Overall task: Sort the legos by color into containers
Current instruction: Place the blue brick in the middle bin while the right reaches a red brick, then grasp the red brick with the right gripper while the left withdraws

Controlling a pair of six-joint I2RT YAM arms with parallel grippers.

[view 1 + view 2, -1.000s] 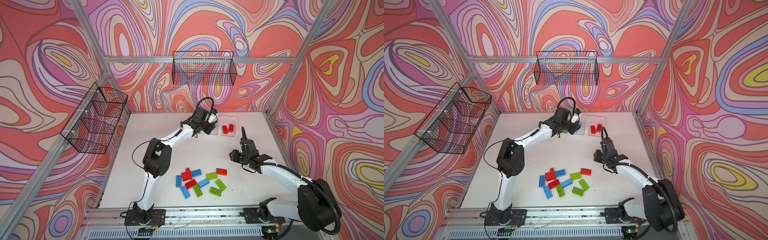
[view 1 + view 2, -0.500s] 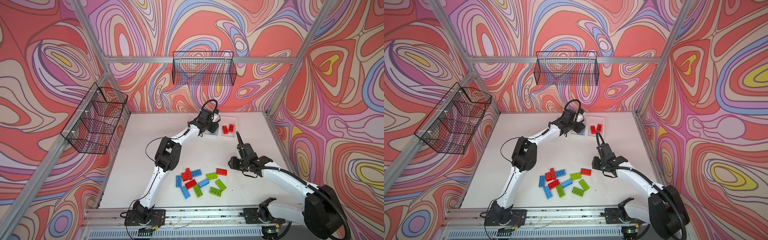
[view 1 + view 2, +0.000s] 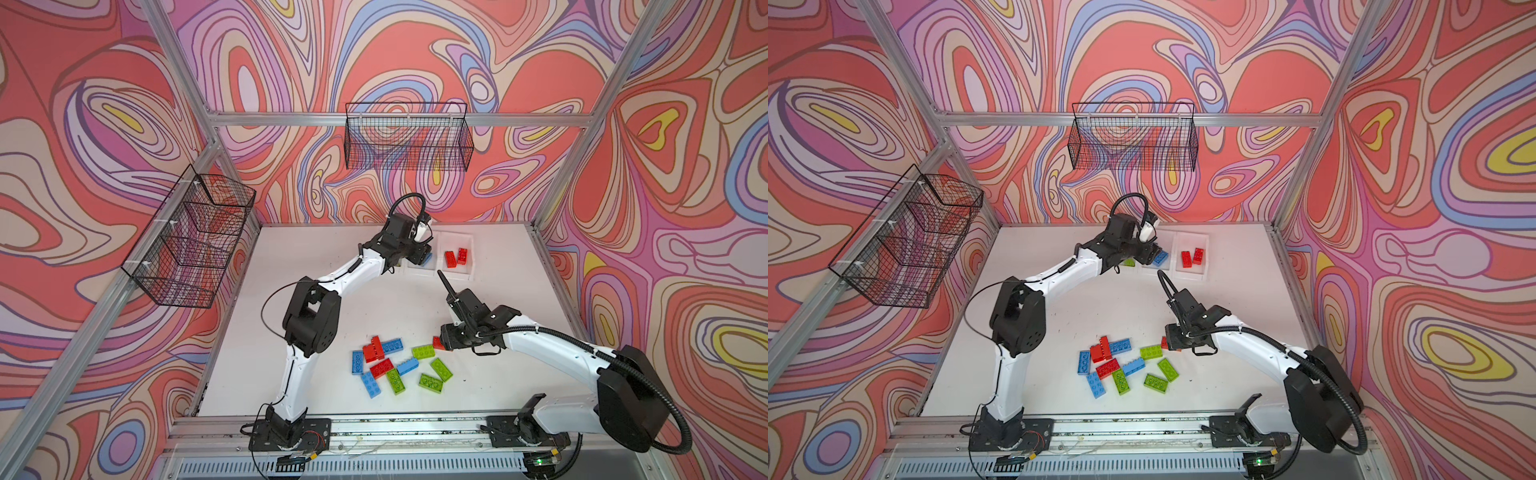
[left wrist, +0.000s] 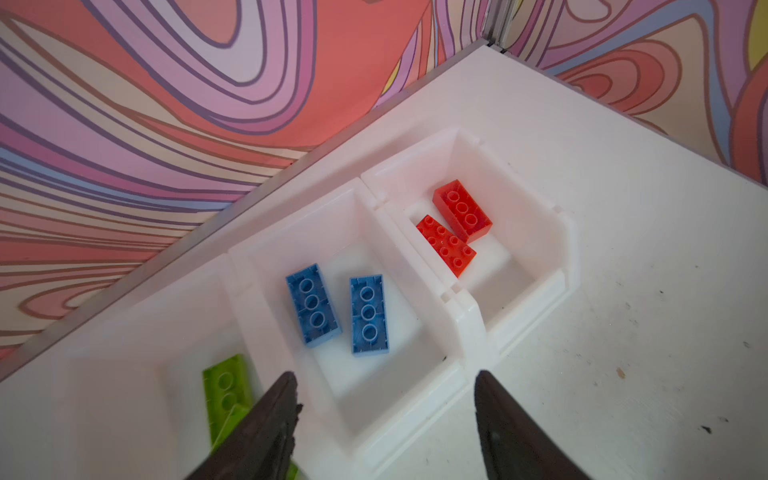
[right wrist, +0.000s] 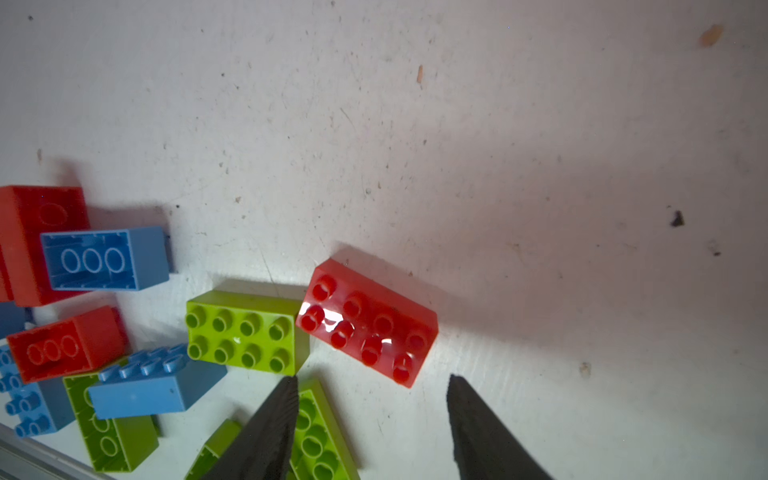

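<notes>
My left gripper (image 4: 384, 378) hangs open and empty over the middle one of the three joined white containers (image 4: 573, 249). Two blue legos (image 4: 312, 305) lie in that bin. The end bin beside it has two red legos (image 4: 446, 245), and the other end bin has two lime ones (image 4: 224, 390). In both top views this gripper (image 3: 422, 254) (image 3: 1152, 254) is at the back of the table. My right gripper (image 5: 372, 380) stands open just above the table, short of a stud-up red lego (image 5: 368, 322) (image 3: 436, 343) at the right edge of the loose pile (image 3: 395, 365). Nothing is between its fingers.
A lime brick (image 5: 245, 330) touches the red one's end, and another lime brick (image 5: 320, 432) lies under one finger. Blue, red and lime bricks crowd beyond them. Black wire baskets hang on the back wall (image 3: 409, 141) and the left wall (image 3: 191, 241).
The left gripper has opened over the bins. The right arm has swung from near the bins toward the front, down to the pile, and its jaws have spread wider.
</notes>
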